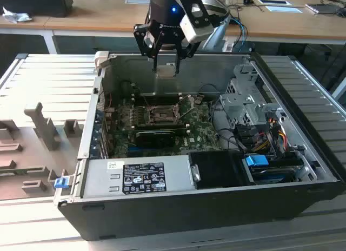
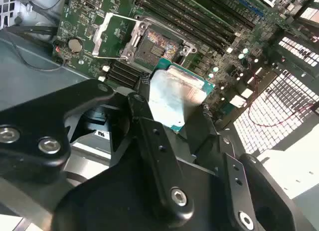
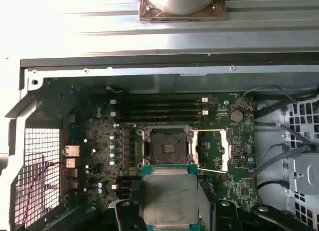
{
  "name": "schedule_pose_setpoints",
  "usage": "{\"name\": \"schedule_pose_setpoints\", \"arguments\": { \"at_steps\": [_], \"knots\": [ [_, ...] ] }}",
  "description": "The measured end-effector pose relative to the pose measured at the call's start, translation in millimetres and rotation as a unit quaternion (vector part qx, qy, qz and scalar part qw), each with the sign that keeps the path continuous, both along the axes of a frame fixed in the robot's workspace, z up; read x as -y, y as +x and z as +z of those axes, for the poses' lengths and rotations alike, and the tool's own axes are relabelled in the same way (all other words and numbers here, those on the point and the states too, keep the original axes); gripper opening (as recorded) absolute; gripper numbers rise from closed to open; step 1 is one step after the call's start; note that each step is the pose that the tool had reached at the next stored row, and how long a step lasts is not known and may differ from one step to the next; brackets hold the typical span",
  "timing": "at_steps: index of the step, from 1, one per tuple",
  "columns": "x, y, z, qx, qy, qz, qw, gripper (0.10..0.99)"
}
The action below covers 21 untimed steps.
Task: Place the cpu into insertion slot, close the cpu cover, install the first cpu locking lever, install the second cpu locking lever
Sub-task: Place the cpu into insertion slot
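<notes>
The cpu (image 1: pixel 165 72) is clamped in the gripper (image 1: pixel 165 66) at the exterior view's upper centre, its edges hidden by fingers (image 2: pixel 149 126).

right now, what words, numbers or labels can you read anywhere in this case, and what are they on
No text here is clear enough to quote.
On the power supply, the black label: print too small to read.
Beside it, the white sticker: too small to read.
On the motherboard: markings blurred.
On the cpu: no legible marking on its metal top.
</notes>
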<state>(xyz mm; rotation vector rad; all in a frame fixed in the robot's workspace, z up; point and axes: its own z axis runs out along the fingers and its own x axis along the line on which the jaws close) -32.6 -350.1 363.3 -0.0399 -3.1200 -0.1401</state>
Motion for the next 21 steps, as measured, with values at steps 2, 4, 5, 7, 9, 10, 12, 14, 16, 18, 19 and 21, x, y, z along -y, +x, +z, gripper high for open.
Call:
{"name": "schedule_pose_setpoints", "arguments": {
  "at_steps": [2,4,5,7,9,10,12,14,16,18,19,21],
  "knots": [
    [0.0,0.1,0.0,0.0000,0.0000,-0.006,1.0000,0.529],
    [0.0,0.0,-0.1,0.0000,-0.0001,-0.021,0.9998,0.529],
    [0.0,0.0,-0.2,0.0000,0.0000,-0.028,0.9996,0.529],
    [0.0,0.0,-0.4,0.0000,-0.0001,-0.041,0.9991,0.529],
    [0.0,0.0,-0.7,0.0000,0.0000,-0.074,0.9973,0.529],
    [0.0,0.0,-0.8,0.0000,-0.0001,-0.085,0.9964,0.529],
    [0.0,0.0,-1.4,0.0000,0.0000,-0.104,0.9946,0.529],
    [0.0,-0.5,-2.8,0.0000,0.0000,-0.109,0.9941,0.529],
    [0.0,-1.1,-4.5,0.0000,0.0000,-0.111,0.9938,0.529],
    [0.0,-1.4,-7.0,0.0000,-0.0001,-0.113,0.9936,0.529],
    [0.0,-1.4,-7.5,-0.0001,-0.0001,-0.113,0.9936,0.529],
    [0.0,-1.4,-8.3,0.0000,-0.0001,-0.113,0.9936,0.529]
  ]
}}
